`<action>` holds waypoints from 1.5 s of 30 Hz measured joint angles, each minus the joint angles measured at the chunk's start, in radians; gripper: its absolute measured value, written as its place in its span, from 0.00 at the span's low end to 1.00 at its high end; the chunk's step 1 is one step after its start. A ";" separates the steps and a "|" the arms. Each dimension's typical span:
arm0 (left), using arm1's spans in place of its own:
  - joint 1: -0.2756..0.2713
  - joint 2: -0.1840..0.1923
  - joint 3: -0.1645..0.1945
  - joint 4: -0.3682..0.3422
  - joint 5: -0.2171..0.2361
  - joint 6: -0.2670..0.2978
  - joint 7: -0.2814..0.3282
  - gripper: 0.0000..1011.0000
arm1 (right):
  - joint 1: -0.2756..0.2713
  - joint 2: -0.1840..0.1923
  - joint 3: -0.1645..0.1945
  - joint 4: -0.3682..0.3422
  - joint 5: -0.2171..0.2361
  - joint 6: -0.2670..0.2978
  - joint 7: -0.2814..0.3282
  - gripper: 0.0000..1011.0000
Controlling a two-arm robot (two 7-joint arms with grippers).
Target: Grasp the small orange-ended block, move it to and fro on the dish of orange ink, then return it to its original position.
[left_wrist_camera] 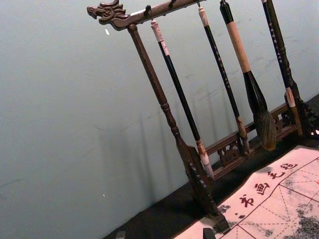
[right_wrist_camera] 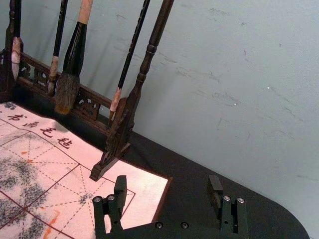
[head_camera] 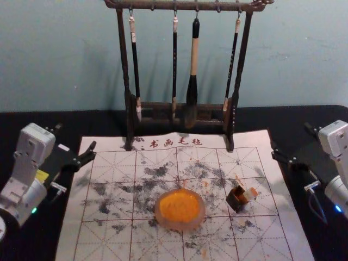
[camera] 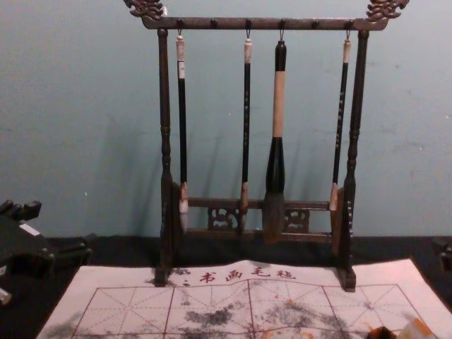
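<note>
Bench: black, running back to the wall, with the mat (head_camera: 89, 247) spread on the bench (head_camera: 98, 122).
Rack: dark wood (head_camera: 181, 5), upright at the mat's far edge, near the wall (head_camera: 65, 54).
Left hand: off the mat's left edge (head_camera: 76, 137), fingers spread apart, nothing between them; well apart from the block (head_camera: 249, 194).
Right hand: off the mat's right edge (head_camera: 292, 141), fingers wide apart, holding nothing.
Big brush: hanging tip down from the rack (head_camera: 193, 65), third from the left.
Slim brushes: three, also hanging from it (head_camera: 174, 65), two left of the big brush and one right.
Dish: round, on the mat, with orange ink in it (head_camera: 179, 207).
Holder: small, dark and square-sided (head_camera: 236, 200), on the mat just right of the dish.
Block: small and pale with an orange end, tilted at the holder's right side; whether it sits in the holder or only leans there, I cannot tell. It lies nearer the right hand than the left, closer to the robot than either, and touches neither.
</note>
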 joint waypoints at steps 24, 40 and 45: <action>0.000 0.000 0.000 0.000 0.000 0.000 0.000 0.99 | 0.000 0.000 0.000 0.000 0.000 0.000 0.000 0.99; 0.000 0.000 0.000 0.000 0.000 0.000 0.000 0.99 | 0.000 0.000 0.000 0.000 0.000 0.000 0.000 0.99; 0.000 0.000 0.000 0.000 0.000 0.000 0.000 0.99 | -0.004 -0.002 0.010 -0.004 -0.001 0.006 0.003 0.99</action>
